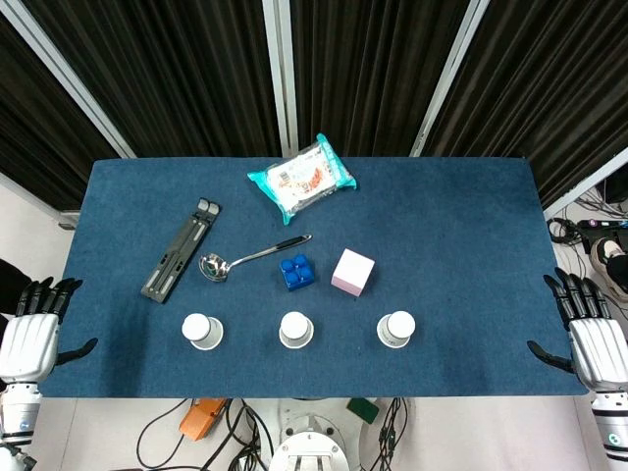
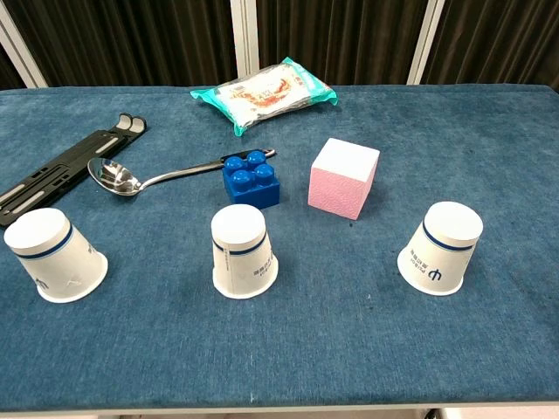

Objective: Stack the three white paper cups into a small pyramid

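Three white paper cups stand upside down in a row near the table's front edge: the left cup point(image 1: 201, 331) point(image 2: 52, 255), the middle cup point(image 1: 295, 330) point(image 2: 243, 251) and the right cup point(image 1: 395, 329) point(image 2: 440, 248). Each has a thin dark band near its top. They are well apart from one another. My left hand point(image 1: 29, 334) hangs off the table's left edge with fingers spread, holding nothing. My right hand point(image 1: 589, 334) hangs off the right edge, fingers spread, also holding nothing. Neither hand shows in the chest view.
Behind the cups lie a blue toy brick point(image 1: 296, 272) point(image 2: 249, 177), a pink cube point(image 1: 353, 272) point(image 2: 344, 177), a metal ladle point(image 1: 250, 259) point(image 2: 148, 177), a black folding stand point(image 1: 181, 248) point(image 2: 65, 164) and a snack packet point(image 1: 301, 179) point(image 2: 262, 92) at the back.
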Action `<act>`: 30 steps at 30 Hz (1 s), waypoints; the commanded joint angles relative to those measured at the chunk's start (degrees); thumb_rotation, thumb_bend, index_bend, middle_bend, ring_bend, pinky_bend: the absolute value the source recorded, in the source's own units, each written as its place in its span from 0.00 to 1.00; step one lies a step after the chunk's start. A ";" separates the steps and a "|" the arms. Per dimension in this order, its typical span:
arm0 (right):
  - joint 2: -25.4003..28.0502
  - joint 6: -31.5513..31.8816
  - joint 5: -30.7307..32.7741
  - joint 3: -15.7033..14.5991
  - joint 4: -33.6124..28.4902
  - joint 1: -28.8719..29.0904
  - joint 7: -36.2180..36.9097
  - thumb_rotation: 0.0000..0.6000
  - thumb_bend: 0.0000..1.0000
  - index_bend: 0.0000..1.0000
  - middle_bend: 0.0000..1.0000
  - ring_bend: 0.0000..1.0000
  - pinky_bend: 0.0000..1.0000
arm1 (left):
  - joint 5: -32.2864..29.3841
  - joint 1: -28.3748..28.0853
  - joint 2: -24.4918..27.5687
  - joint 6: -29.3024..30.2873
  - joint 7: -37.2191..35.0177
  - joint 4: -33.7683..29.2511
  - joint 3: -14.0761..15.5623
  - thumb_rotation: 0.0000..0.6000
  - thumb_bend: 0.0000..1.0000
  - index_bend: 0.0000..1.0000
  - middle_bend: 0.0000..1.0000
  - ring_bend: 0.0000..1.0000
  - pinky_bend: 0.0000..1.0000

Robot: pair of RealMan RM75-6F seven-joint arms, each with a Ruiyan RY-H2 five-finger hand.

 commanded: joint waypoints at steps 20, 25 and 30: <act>1.35 0.44 -0.07 0.53 -0.80 0.21 -0.16 1.00 0.26 0.00 0.03 0.00 0.00 | 7.60 -12.86 -3.29 -19.85 0.98 -6.64 0.91 1.00 0.21 0.23 0.12 0.06 0.00; 1.01 0.00 0.36 0.56 -0.24 0.30 0.24 1.00 0.26 0.00 0.03 0.00 0.00 | 4.72 -14.21 -4.19 -22.79 2.55 -6.82 0.59 1.00 0.23 0.24 0.12 0.06 0.00; 0.88 -0.33 0.75 0.65 0.10 0.40 0.51 1.00 0.26 0.00 0.03 0.00 0.00 | 2.83 -14.60 -4.24 -23.75 3.41 -6.89 0.71 1.00 0.24 0.25 0.12 0.06 0.00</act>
